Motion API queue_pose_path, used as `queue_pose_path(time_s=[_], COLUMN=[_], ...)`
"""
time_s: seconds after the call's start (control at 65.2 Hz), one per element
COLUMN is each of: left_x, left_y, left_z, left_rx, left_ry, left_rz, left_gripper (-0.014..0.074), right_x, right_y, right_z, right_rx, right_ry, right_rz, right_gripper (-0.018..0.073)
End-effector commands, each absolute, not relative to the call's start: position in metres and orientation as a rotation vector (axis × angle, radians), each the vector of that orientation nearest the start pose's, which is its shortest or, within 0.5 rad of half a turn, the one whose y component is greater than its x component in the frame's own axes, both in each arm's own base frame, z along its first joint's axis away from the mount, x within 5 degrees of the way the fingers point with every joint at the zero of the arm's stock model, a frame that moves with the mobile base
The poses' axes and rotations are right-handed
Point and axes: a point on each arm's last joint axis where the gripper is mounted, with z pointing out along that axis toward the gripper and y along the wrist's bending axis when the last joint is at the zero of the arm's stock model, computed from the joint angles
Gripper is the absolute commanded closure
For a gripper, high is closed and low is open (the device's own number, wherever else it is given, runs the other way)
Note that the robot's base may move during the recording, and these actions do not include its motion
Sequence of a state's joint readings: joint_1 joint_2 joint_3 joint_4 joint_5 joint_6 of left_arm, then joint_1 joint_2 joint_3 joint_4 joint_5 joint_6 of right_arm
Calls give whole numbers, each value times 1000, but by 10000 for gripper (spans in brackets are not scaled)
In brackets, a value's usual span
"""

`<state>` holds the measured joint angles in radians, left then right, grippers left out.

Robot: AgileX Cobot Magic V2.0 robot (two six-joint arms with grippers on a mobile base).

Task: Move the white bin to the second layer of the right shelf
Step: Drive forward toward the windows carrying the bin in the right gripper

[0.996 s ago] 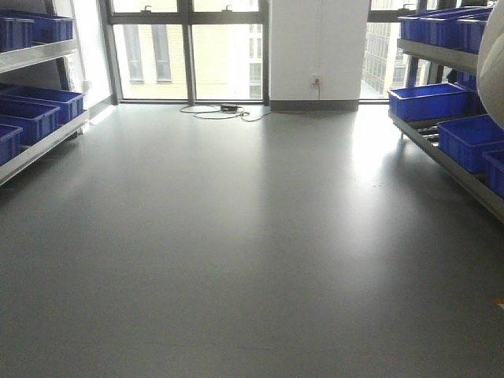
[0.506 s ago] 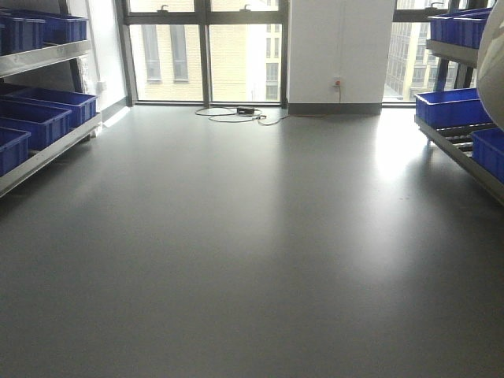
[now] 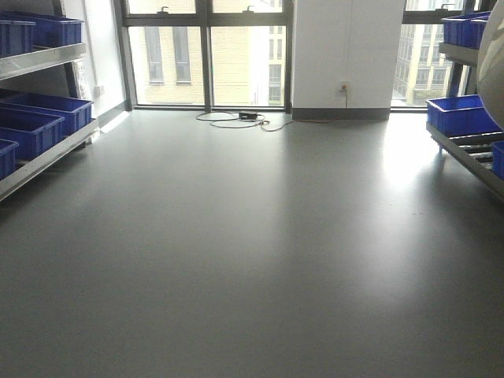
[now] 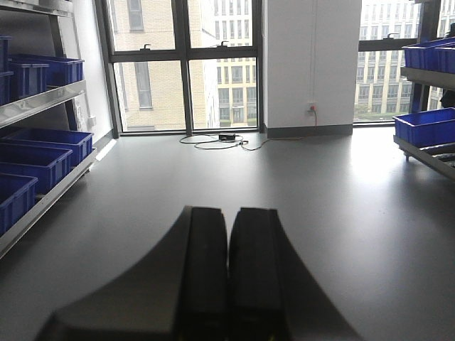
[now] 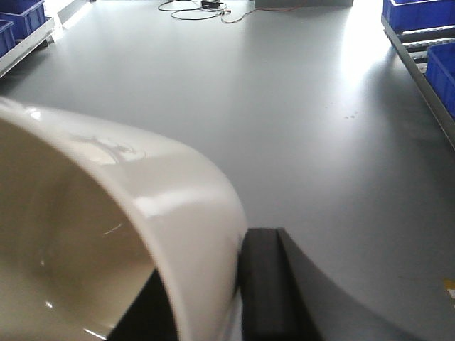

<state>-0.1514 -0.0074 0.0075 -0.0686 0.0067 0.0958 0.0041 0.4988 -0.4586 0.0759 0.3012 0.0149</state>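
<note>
The white bin (image 5: 163,213) fills the lower left of the right wrist view, its mouth open toward the camera. My right gripper (image 5: 213,284) is shut on its wall, one finger (image 5: 266,284) outside and the other inside. A curved white edge of the bin (image 3: 494,71) shows at the right border of the front view. My left gripper (image 4: 229,270) is shut and empty, held above the grey floor. The right shelf (image 3: 471,153) stands at the right with a roller tier and blue crates; it also shows in the left wrist view (image 4: 426,153).
A left shelf (image 3: 43,157) holds several blue crates (image 3: 47,118). Blue crates (image 3: 465,114) sit on the right shelf. A cable and a black box (image 3: 244,118) lie on the floor by the windows. A white wall pillar (image 3: 346,55) stands ahead.
The view has swung left: the right shelf has slid toward the right border and the left shelf has come further into view. The bin stays in my right gripper.
</note>
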Motion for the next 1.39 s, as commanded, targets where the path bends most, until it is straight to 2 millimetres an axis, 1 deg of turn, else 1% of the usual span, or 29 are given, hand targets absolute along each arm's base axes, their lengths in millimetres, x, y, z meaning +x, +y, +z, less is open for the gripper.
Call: queue_pose_path(time_s=[0.0,1.38], left_x=[55,55], left_y=[-8,-8], left_z=[208,208], left_rx=[115,115], left_ry=[1420,1420], left_rz=[-110,-110], left_gripper=[512,512], right_x=[109,109], right_y=[1,1], right_z=[323,323], right_rx=[61,61], right_ry=[1684,1684], right_rz=[74,74], right_gripper=[536,536])
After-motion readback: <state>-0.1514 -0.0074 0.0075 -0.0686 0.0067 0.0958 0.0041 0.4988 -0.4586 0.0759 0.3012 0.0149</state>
